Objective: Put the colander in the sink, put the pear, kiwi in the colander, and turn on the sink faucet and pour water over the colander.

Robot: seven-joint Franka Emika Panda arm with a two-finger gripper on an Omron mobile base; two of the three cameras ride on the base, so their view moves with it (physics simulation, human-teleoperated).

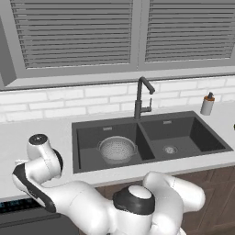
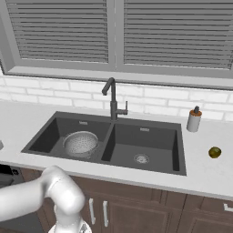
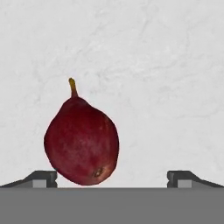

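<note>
A: Hand view first: the pear, dark red and glossy with a stubby yellow stem, lies on pale marbled counter.

B: And the gripper?

A: Spread wide, fingertips well apart, pear sitting near the left tip, nothing gripped.

B: Over at the sink?

A: Dark matte double basin. The perforated metal colander rests in the left basin. The angular faucet rises behind the divider.

B: Anything else around?

A: A soap bottle beside the sink, the olive kiwi on the counter right of it. White brick wall, slatted blinds above.
</note>
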